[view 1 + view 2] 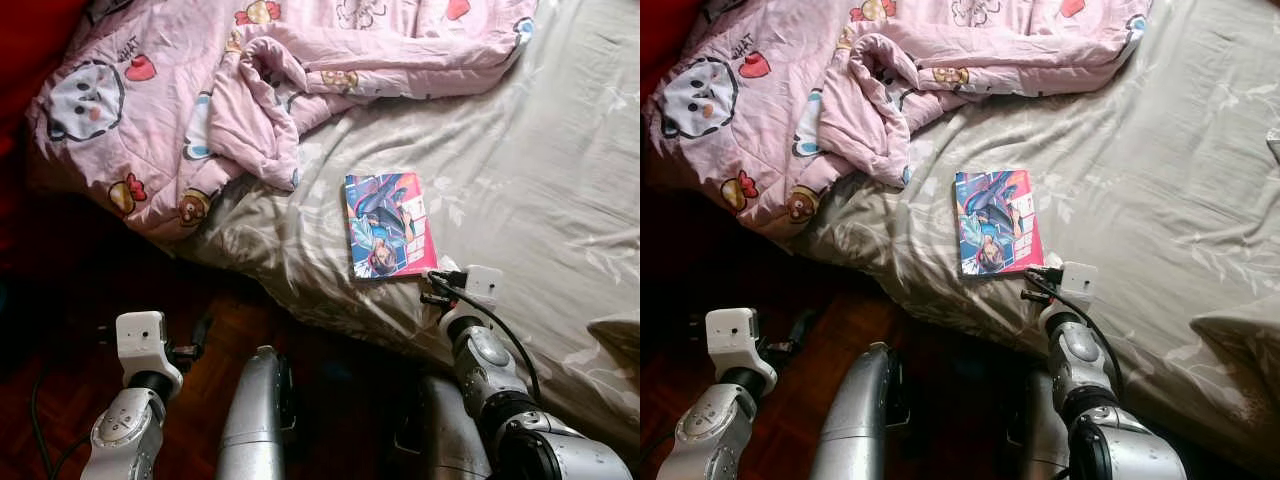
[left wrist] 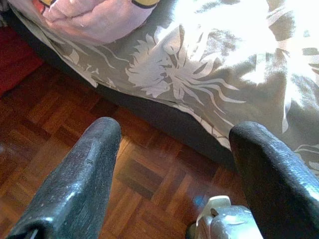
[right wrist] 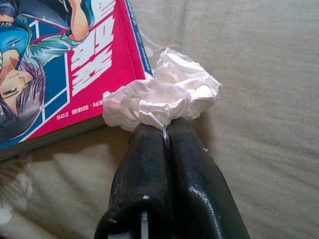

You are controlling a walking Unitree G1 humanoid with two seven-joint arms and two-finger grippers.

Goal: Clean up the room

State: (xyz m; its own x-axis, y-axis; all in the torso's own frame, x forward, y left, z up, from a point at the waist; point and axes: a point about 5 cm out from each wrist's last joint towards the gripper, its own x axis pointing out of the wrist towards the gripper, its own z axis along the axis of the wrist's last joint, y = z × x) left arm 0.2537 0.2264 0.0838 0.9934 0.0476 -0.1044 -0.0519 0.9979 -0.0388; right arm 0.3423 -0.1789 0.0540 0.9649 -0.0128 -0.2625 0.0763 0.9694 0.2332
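Now right gripper point(image 3: 167, 130) pinched closed on crumpled tissue point(image 3: 162, 97) touching comic book point(image 3: 60, 64) corner on bed point(image 1: 520, 150); left gripper point(image 2: 174, 164) open, empty, over floor

The bed point(image 1: 560, 170) carries a grey-beige sheet point(image 1: 520, 200) printed with pale leaf shapes, which hangs over the near edge toward a dark parquet floor point(image 2: 75, 129). A pink cartoon-print quilt point(image 1: 170, 90) lies bunched across the head end and spills over the bed's left side. A manga book point(image 1: 388, 224) lies flat, cover up, near the bed's edge. A crumpled white tissue point(image 3: 159, 97) rests on the sheet, touching the book's corner.
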